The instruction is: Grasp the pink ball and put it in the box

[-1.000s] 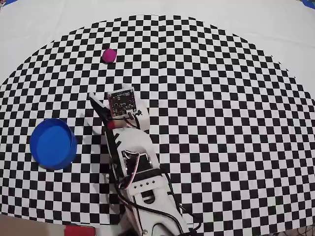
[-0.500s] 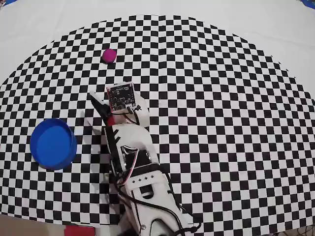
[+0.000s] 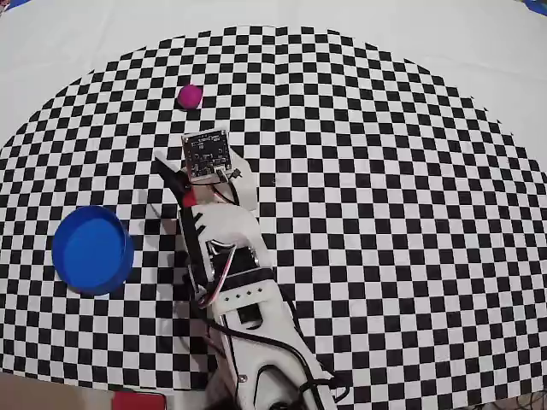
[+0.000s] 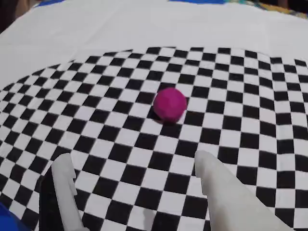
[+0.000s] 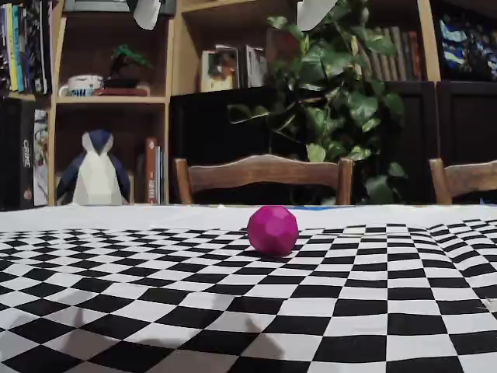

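**Claw open, short of the ball**

Arm (image 3: 224, 282) stretched from the desk's near edge toward the far left in the overhead view, wrist tipped forward and low, circuit board (image 3: 206, 155) facing up. Claw (image 4: 139, 192) part open in the wrist view, empty, one white finger (image 4: 65, 185) at lower left, the other at lower right, both above the checkered cloth (image 3: 385, 213). Ball (image 4: 170, 103) resting on the cloth beyond the fingertips, nearer the right one, not touched. Same ball (image 3: 190, 96) just past the board in the overhead view, sitting alone in the fixed view (image 5: 272, 230) before a chair (image 5: 264, 175). Box (image 3: 92, 249) well apart, left of the arm, empty.
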